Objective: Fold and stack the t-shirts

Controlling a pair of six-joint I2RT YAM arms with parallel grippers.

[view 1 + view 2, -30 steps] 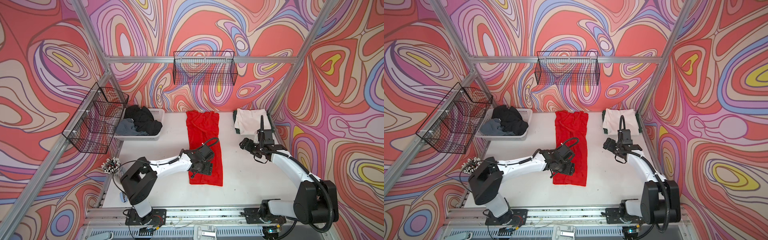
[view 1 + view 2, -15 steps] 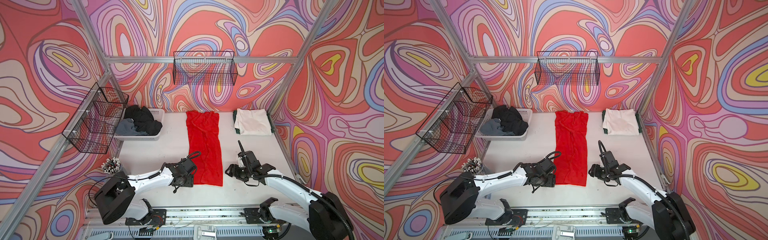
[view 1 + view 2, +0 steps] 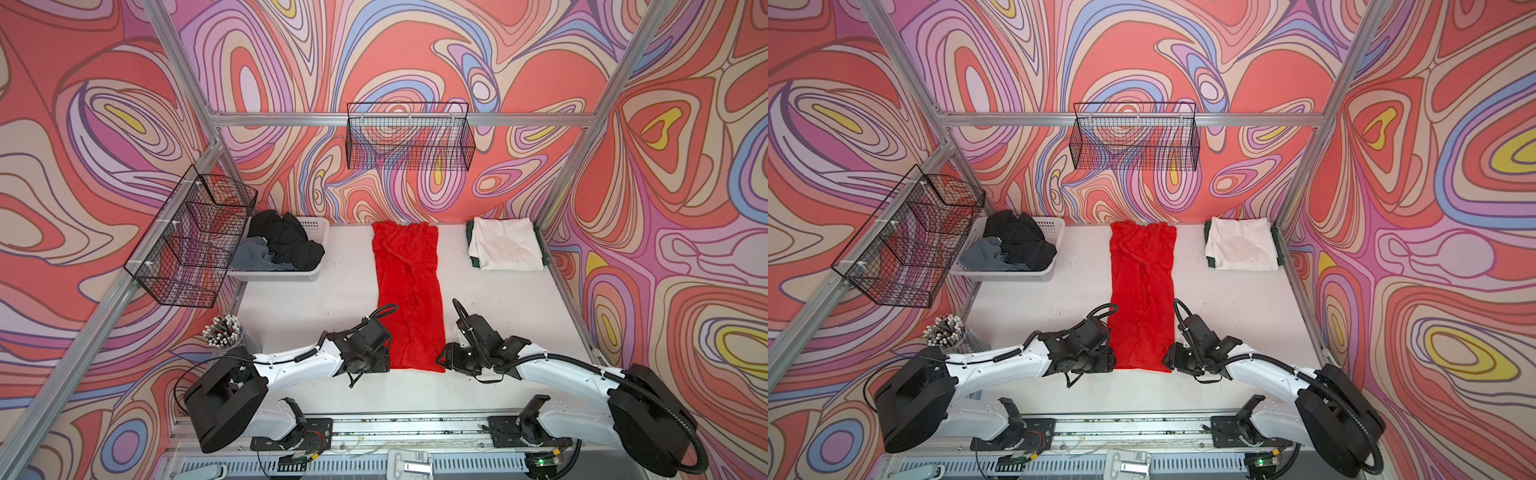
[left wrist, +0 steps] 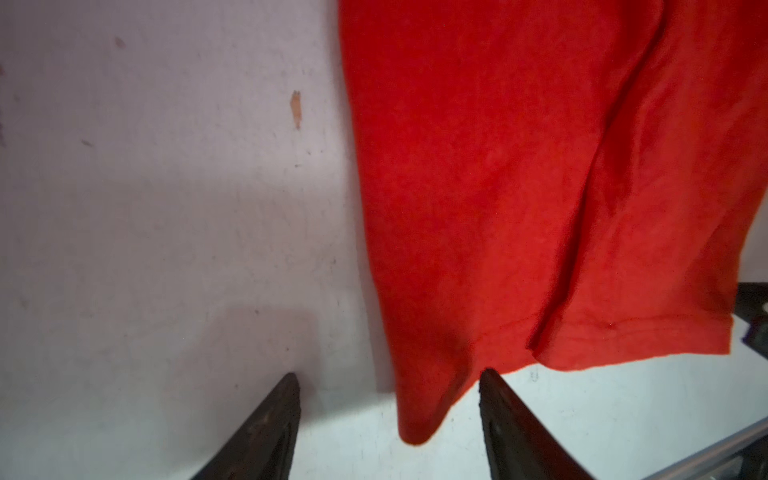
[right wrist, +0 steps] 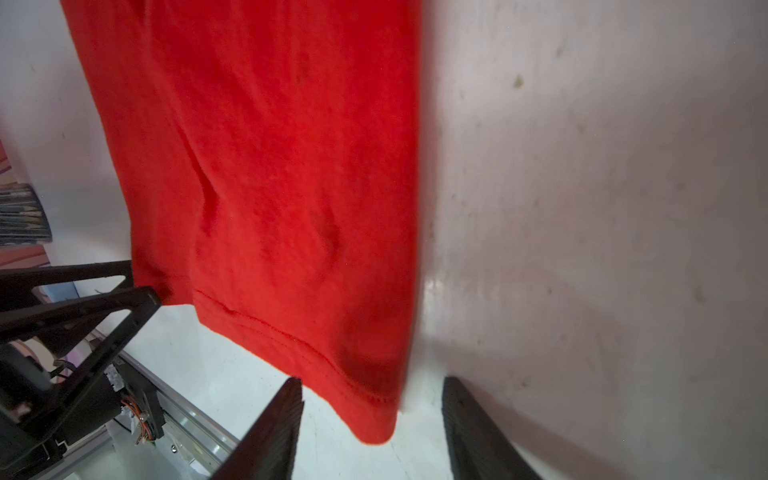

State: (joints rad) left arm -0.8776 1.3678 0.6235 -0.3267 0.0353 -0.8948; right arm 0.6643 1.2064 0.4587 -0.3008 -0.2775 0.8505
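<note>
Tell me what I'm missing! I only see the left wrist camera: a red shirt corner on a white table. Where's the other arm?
Observer: The right gripper sits at the other near corner of the red t-shirt, jaws open on either side of it.
Operator: Are any shirts folded already?
Observer: Yes, a folded white t-shirt lies on a dark green t-shirt, far right in both top views.
Operator: Are there more to fold?
Observer: Black clothes and grey cloth lie crumpled in a white plastic basket, far left.
</note>
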